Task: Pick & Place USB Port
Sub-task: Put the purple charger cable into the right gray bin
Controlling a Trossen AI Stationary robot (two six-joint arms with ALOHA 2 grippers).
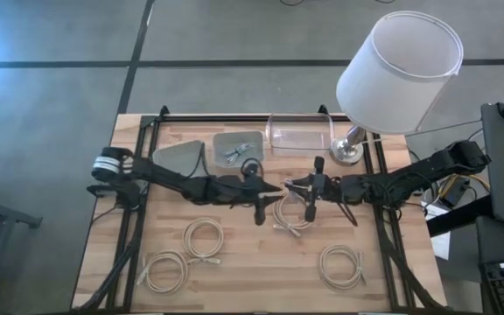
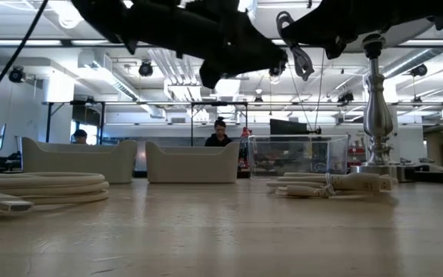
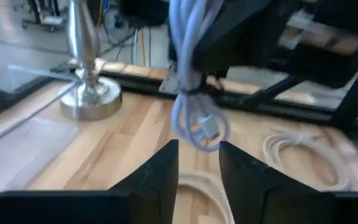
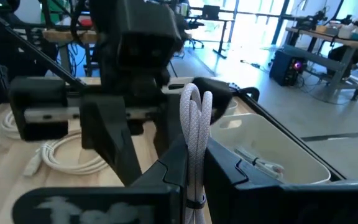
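Mid-handover above the bench's middle: right gripper (image 4: 194,163) clamped on bundled cable (image 3: 194,93), left gripper (image 3: 197,163) parted, bin (image 1: 239,147) placement remaining.

Lamp (image 1: 383,83) right of clear box (image 1: 300,136); tray (image 1: 239,147) left.

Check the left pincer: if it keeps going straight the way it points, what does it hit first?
Most likely the bundled white cable hanging from the right pincer, which is shut on it. The left pincer is open and lined up with the bundle's lower loop, right ahead; depth is hard to judge. The lamp base sits off to the side.
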